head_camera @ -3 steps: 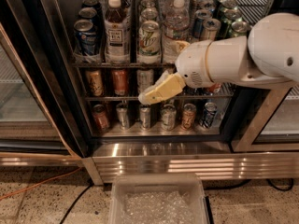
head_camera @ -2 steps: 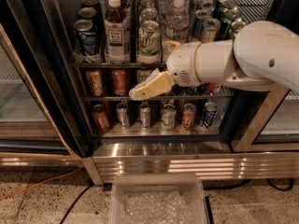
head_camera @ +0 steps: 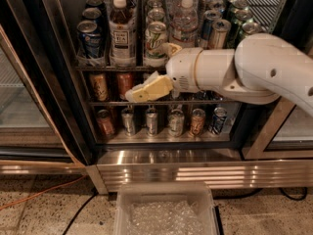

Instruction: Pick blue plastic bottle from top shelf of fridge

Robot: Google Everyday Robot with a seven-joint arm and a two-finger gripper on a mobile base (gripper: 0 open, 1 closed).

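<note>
One bottle [head_camera: 122, 31] stands upright on the top shelf [head_camera: 98, 68] of the fridge [head_camera: 171, 168], in the second lane from the left, at the front of its lane behind the clear lip. It has a white cap, dark brown contents and a white label with dark print. More white caps show behind it in the same lane. Nothing touches it.

Just beside it on the left stands a blue can [head_camera: 90, 38], with further cans behind. Just beside it on the right stands a pale green can [head_camera: 156, 40]. Farther right on the same shelf are clear water bottles [head_camera: 186, 18], then silver and green cans [head_camera: 220, 31].

The gripper [head_camera: 142, 92] is below the top shelf, in front of the middle rack, lower than the bottle and slightly to its right. It points left and a little downward and is apart from the bottle. It holds nothing visible. Its fingers are apart. The white arm [head_camera: 254, 70] reaches in from the right edge and covers the right part of the middle rack.

Two cans on the middle rack show left of the gripper: an orange can [head_camera: 100, 86] and a red can [head_camera: 124, 82]. The bottom rack carries a front row of six cans [head_camera: 151, 120].

The steel base grille runs below the racks. On the speckled floor near the grille sits a clear bin [head_camera: 166, 212]. An orange cable [head_camera: 44, 197] lies on the floor at the left.
</note>
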